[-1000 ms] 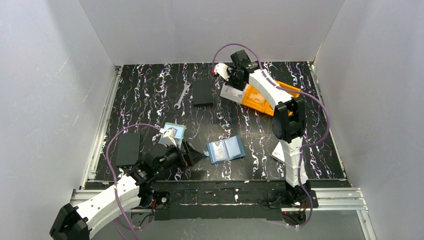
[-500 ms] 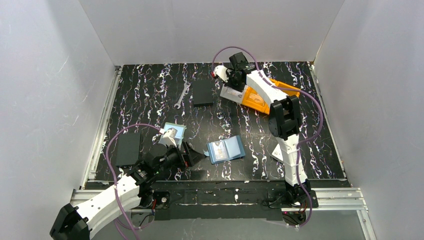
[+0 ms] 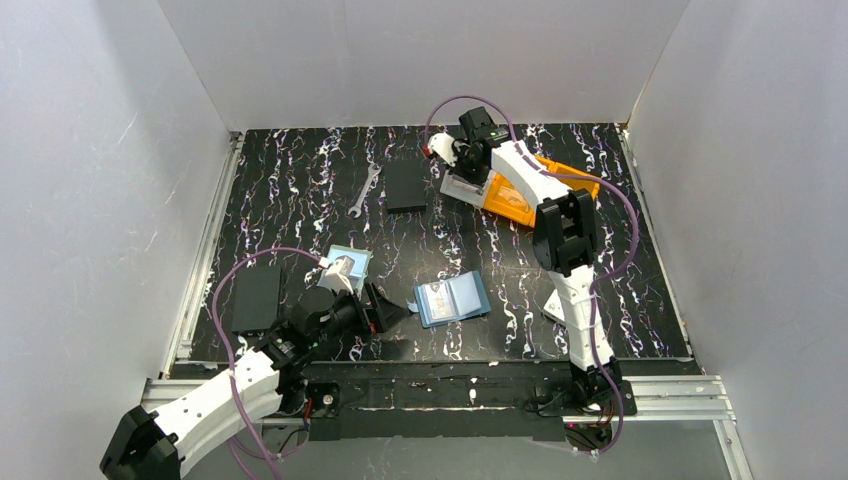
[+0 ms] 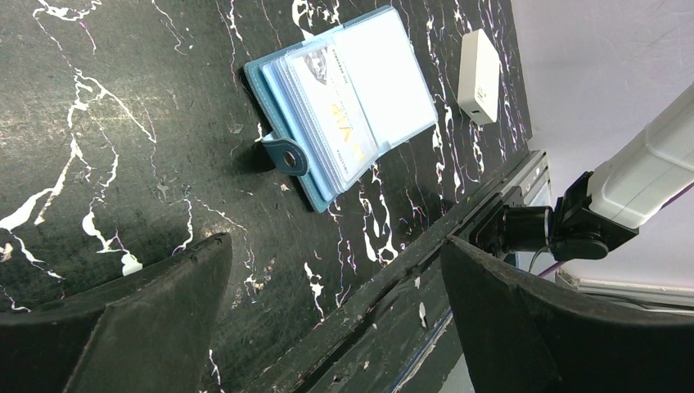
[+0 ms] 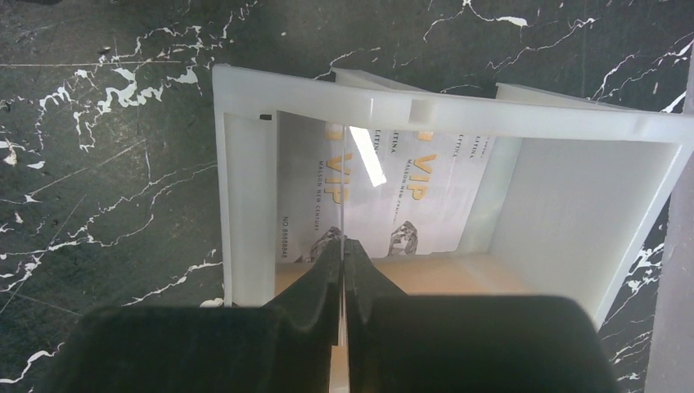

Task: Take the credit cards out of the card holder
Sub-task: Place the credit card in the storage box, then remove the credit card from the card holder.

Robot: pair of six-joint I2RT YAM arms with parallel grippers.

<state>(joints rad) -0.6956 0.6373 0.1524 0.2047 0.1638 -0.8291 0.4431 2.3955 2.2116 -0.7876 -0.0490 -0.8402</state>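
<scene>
The blue card holder lies open on the table near the front middle. In the left wrist view it shows a pale VIP card in its clear pocket. My left gripper is open and empty just left of the holder, fingers wide apart. A light-blue square thing lies flat behind the left gripper. My right gripper at the far back is shut on a credit card, held edge-on between its fingertips over a white open tray. Another VIP card lies in that tray.
An orange case lies by the white tray. Flat black rectangles lie at back middle and front left. A wrench lies at the back left. A white rounded box sits right of the holder.
My right gripper has shifted slightly left and down over the white tray with the card in it. The left arm and the card holder have not moved.
</scene>
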